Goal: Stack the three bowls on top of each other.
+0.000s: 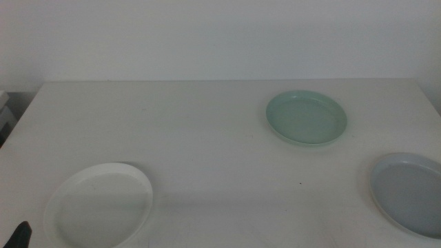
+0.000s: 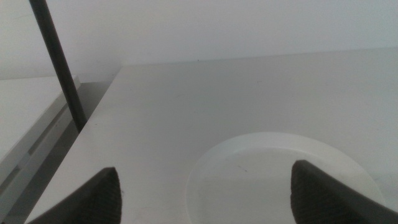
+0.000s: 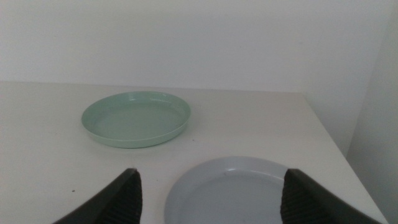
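Three shallow bowls lie apart on the white table. The white bowl (image 1: 98, 205) sits near the front left, the mint green bowl (image 1: 306, 118) at the back right, and the blue-grey bowl (image 1: 410, 193) at the front right, cut by the picture's edge. My left gripper (image 2: 205, 190) is open, its jaws wide apart just short of the white bowl (image 2: 280, 174); only its tip (image 1: 21, 235) shows in the middle view. My right gripper (image 3: 208, 193) is open too, hanging before the blue-grey bowl (image 3: 233, 190), with the mint green bowl (image 3: 137, 118) beyond.
A dark pole (image 2: 59, 62) stands beside the table's left edge (image 2: 81, 134), with a lower grey surface (image 2: 28, 124) past it. The table's right edge (image 3: 326, 137) runs close to the blue-grey bowl. A pale wall (image 1: 220, 34) backs the table.
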Robot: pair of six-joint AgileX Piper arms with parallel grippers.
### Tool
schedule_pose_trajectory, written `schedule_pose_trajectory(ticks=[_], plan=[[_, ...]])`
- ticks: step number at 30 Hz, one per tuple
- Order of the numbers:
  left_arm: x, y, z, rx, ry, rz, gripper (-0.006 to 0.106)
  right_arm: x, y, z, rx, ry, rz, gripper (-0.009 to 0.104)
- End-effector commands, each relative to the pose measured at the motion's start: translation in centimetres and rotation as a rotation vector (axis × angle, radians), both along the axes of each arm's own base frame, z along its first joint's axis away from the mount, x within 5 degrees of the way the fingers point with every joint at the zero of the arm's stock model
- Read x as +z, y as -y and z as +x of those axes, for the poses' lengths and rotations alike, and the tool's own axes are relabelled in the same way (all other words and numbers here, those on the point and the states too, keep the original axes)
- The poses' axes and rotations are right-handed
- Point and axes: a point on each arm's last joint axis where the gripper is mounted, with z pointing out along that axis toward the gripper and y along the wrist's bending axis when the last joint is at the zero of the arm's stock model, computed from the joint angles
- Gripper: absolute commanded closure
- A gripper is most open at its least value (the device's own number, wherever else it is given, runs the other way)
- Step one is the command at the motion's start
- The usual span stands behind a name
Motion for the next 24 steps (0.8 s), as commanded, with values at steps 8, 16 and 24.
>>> schedule_pose_trajectory(ticks=[8,16,24], plan=[[0.9,0.0,0.0,-0.004,0.088,-0.014,-0.005,8.0,0.1,-0.8,-0.004,0.099,0.033,0.038],[0.9,0.0,0.0,-0.004,0.088,-0.014,-0.005,13.5,0.1,1.8,-0.035,-0.223,0.03,0.038],[0.9,0.0,0.0,-0.004,0.088,-0.014,-0.005,17.1,0.0,6.5,-0.077,-0.558,0.058,0.038]])
